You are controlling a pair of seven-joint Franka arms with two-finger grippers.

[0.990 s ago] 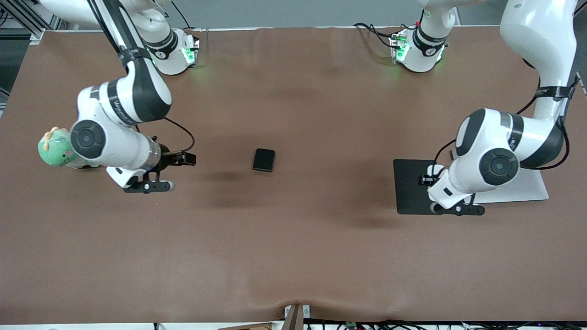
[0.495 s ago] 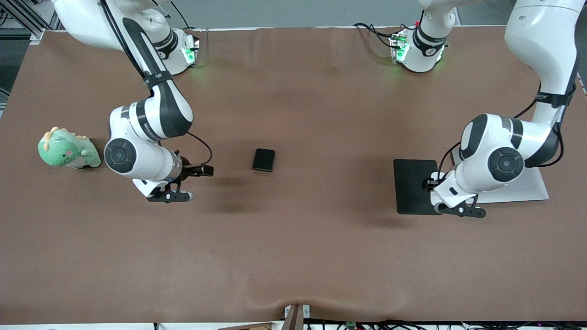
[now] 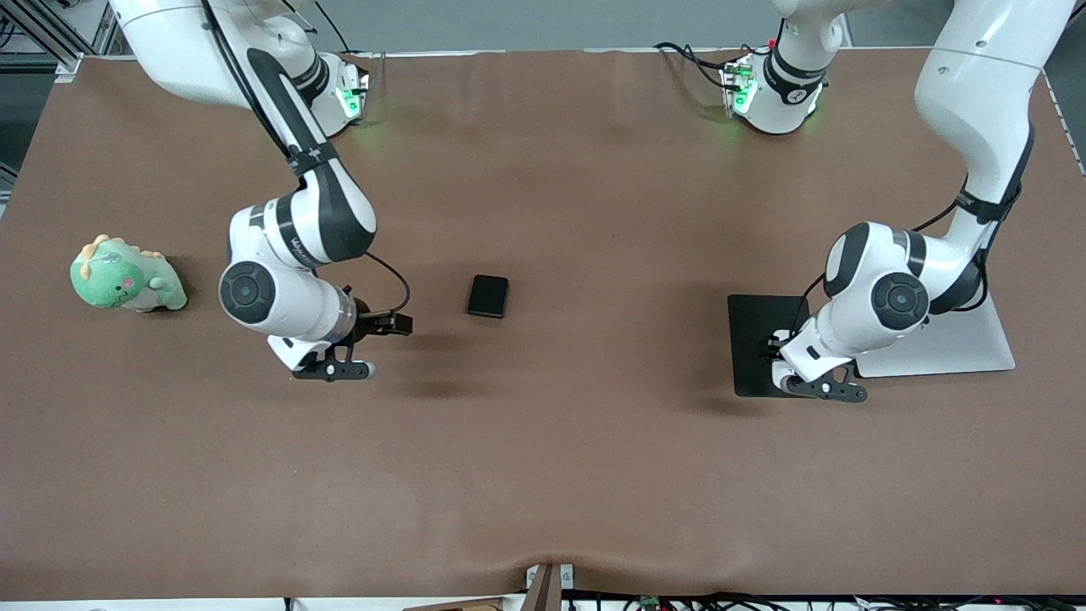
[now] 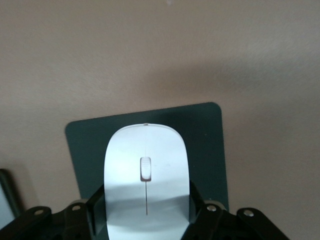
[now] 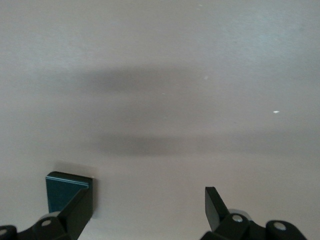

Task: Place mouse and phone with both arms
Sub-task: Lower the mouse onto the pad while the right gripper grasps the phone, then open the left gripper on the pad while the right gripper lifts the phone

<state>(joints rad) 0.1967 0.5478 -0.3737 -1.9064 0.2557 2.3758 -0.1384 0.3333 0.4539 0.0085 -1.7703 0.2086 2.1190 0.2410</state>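
Phone lies at about nine o'clock from your right jaws.

The phone (image 3: 488, 296) rests mid-counter, long axis running toward the bases; your right gripper (image 3: 366, 346), jaws wide and empty, is the nearer. Your left gripper (image 3: 785, 367) clamps the mouse (image 4: 146, 175) over the black mat (image 3: 753, 327).

Brown tabletop (image 3: 594, 475), matte covering, slightly rippled along the edge nearest the front camera. Even overhead light, soft shadows mid-table. Grey floor strip shows past the bases' edge. Metal framing (image 3: 42, 34) at the corner by the right arm's end. Cables (image 3: 679, 601) hang along the near edge.
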